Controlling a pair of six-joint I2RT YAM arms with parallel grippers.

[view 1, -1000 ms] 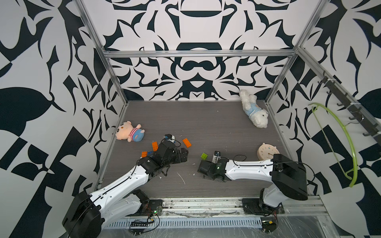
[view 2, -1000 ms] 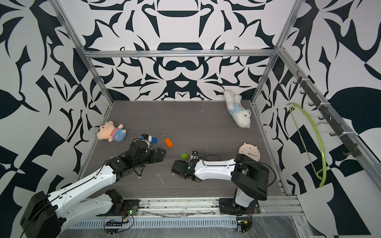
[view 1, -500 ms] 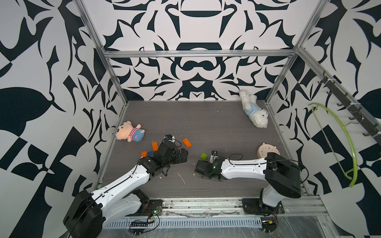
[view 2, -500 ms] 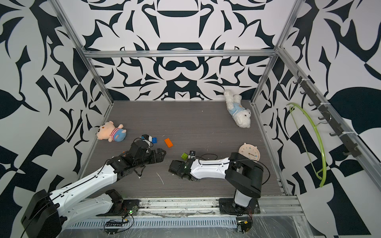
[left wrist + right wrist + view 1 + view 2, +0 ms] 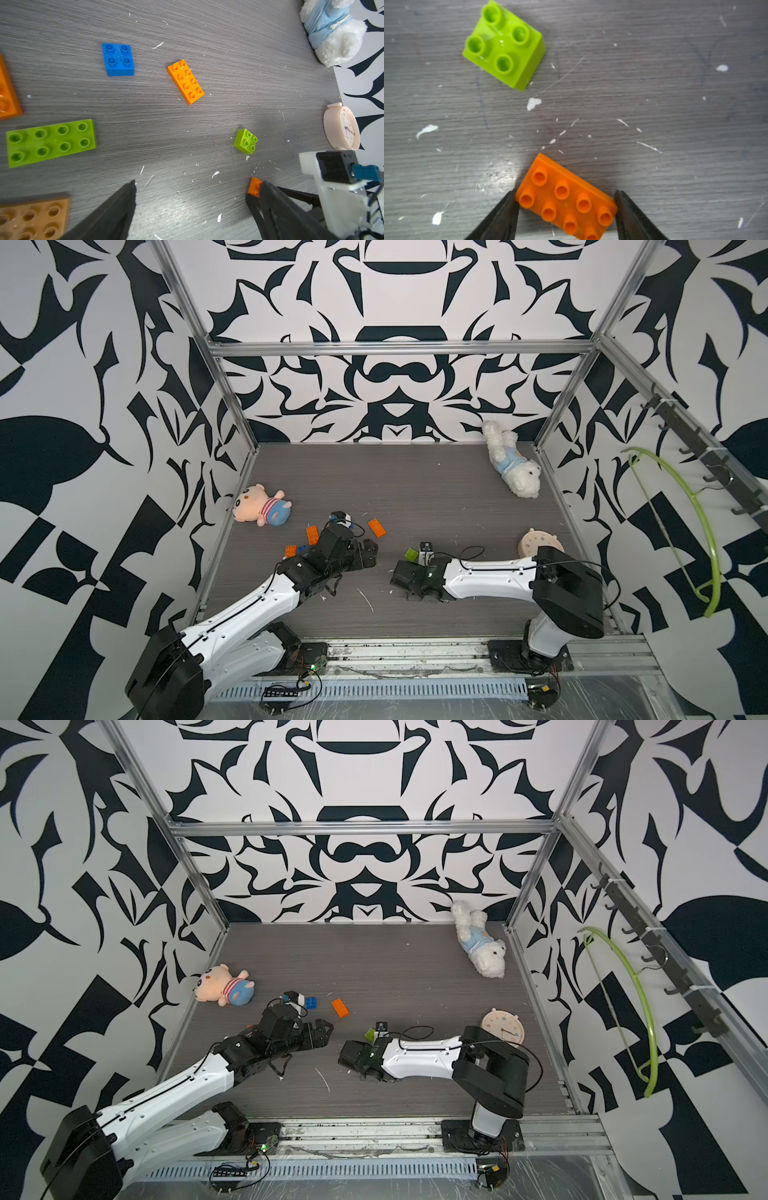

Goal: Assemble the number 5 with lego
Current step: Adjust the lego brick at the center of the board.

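Note:
Lego bricks lie on the grey floor. The left wrist view shows a blue square brick, an orange oblong brick, a lime oblong brick, a lime square brick and orange pieces at the picture's edge. My right gripper is low on the floor, and both fingers touch the ends of another orange oblong brick, studs up. The lime square brick lies just beyond it. My left gripper stands wide open over bare floor, facing the right gripper in a top view.
A pink plush pig lies at the left wall and a white plush dog at the back right. A round pink clock sits near the right arm's elbow. A green hanger hangs on the inside of the right wall.
The right arm has slid a little to the left along the floor, and its jaws have narrowed onto the orange oblong brick. The left arm has stayed still and open.

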